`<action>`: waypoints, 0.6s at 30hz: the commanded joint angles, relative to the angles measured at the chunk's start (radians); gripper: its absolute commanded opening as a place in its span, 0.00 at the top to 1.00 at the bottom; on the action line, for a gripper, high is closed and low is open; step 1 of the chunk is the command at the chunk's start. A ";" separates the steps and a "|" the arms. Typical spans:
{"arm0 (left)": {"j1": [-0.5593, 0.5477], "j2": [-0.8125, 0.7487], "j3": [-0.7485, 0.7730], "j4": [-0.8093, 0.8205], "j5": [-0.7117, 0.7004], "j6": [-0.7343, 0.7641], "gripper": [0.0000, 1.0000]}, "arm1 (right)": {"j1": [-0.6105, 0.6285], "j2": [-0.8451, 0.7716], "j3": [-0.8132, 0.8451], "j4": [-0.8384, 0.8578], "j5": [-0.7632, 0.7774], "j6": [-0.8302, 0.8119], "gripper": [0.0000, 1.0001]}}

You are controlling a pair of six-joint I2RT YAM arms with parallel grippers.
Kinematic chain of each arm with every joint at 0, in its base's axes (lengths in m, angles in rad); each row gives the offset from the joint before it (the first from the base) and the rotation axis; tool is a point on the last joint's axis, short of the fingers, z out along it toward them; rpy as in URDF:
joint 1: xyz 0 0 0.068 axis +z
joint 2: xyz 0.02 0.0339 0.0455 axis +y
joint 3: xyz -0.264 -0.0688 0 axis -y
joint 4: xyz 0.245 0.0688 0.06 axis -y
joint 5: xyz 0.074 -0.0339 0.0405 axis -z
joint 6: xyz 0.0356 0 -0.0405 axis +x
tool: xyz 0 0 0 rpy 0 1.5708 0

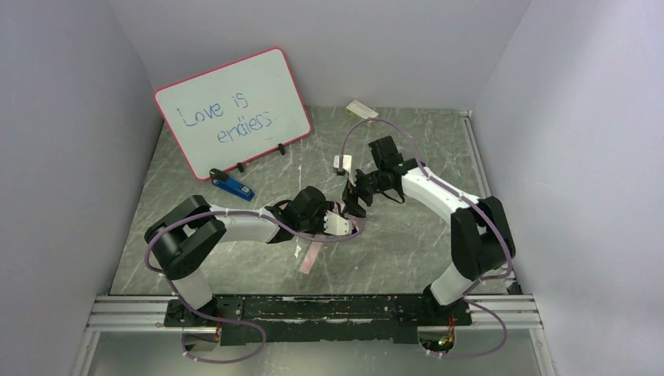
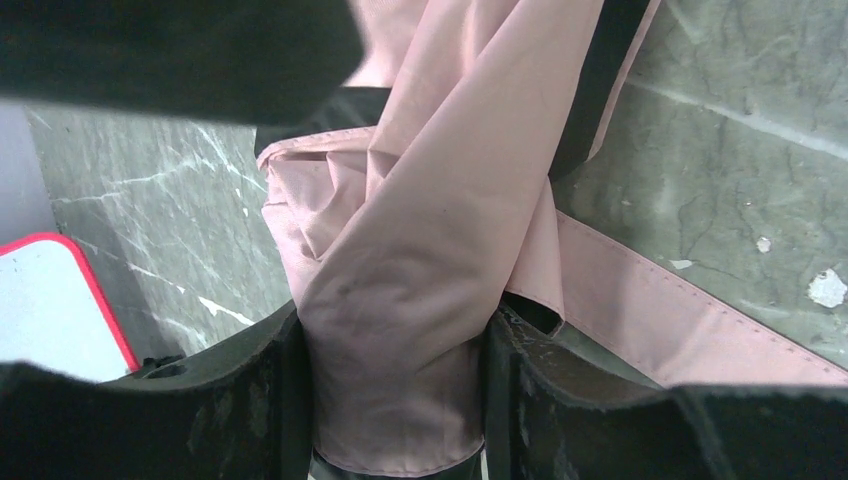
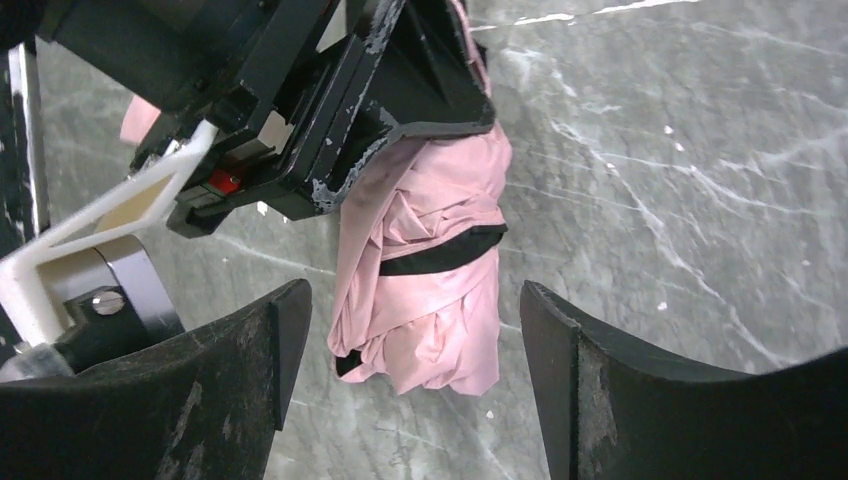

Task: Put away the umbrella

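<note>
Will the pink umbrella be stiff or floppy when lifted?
Probably floppy: the umbrella shows loose folds. Its strap lies free and may snag. The smooth fabric could slip in the jaws of the left gripper.

Grey marbled table (image 1: 415, 254), propped whiteboard (image 1: 233, 110), blue stapler (image 1: 232, 186)

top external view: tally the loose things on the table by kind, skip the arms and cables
folding umbrella: 1
whiteboard: 1
blue stapler: 1
small pale block, too small to identify: 1
total: 4
</note>
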 commanded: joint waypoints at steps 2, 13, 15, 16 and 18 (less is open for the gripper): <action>0.008 0.109 -0.084 -0.255 -0.049 0.021 0.95 | 0.016 0.094 0.065 -0.180 -0.076 -0.218 0.20; -0.001 0.108 -0.086 -0.264 -0.040 0.029 0.95 | 0.085 0.156 0.020 0.030 0.059 -0.148 0.20; -0.001 0.105 -0.088 -0.263 -0.042 0.029 0.95 | 0.096 0.182 0.031 0.000 0.078 -0.172 0.21; -0.001 0.105 -0.088 -0.263 -0.041 0.029 0.95 | 0.099 0.194 0.038 -0.023 0.084 -0.183 0.21; -0.001 0.103 -0.087 -0.265 -0.038 0.029 0.95 | 0.101 0.211 0.040 -0.024 0.106 -0.182 0.21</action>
